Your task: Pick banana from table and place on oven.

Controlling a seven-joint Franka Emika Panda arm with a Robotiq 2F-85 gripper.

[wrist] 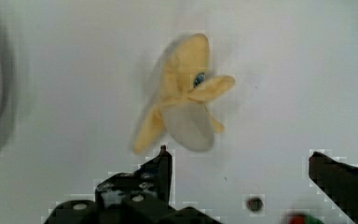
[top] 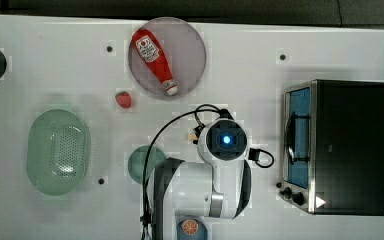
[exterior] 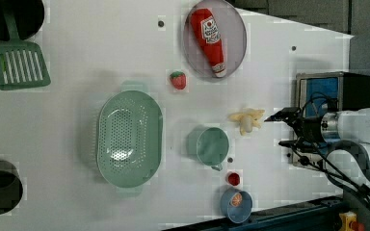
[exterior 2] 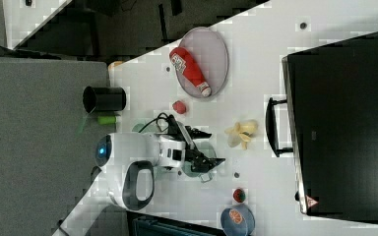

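Banana (wrist: 182, 105) on white table (exterior: 77, 144), claw (wrist: 240, 161) wide open, empty, near it

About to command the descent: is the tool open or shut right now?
Open. In the wrist view the tool has its two fingers set wide apart, nothing between them, and the banana lies untouched on the table.

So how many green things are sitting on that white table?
4: a colander, a cup beside it, a slotted spatula in the left view's upper left, and a small cylinder. More may be hidden.
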